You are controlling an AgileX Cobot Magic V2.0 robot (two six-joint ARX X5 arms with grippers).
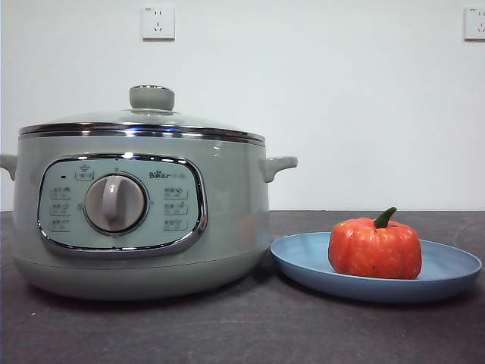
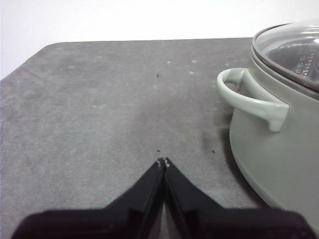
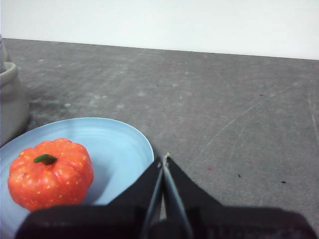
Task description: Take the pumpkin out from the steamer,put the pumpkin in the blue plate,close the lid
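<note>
Pincer of the left arm (image 2: 163, 162) closed on nothing, jaws pressed tip to tip, hanging low over bare counter (image 2: 109, 114) near the side handle (image 2: 254, 102) of the steamer (image 2: 279, 144); looks parked clear of the pot, as fits an arm with nothing left to do. Right pincer (image 3: 164, 158) likewise closed and empty, just beside the rim of the blue plate (image 3: 127, 142), apart from the pumpkin (image 3: 50, 174). Pumpkin sitting upright on the plate, green stem (image 1: 385, 218) up, somewhat toward the plate's near side in the front view, resting flat and steady, so likely set down on purpose rather than dropped. Plate standing close against the steamer's base on the dark counter, probably kept near for a short carry. Lid (image 1: 144, 121) seated level on the pot, chrome rim flush all round, knob (image 1: 151, 97) centred on top; glass dome seen in the left wrist view too. Judging from this, all three steps appear done. Readable writing: "Bear" on the control panel (image 1: 121, 205) above and to the right of the big dial (image 1: 114, 202); small button marks around the dial too fine to read. Two wall sockets (image 1: 158, 22) on the white wall behind, unlabelled.
</note>
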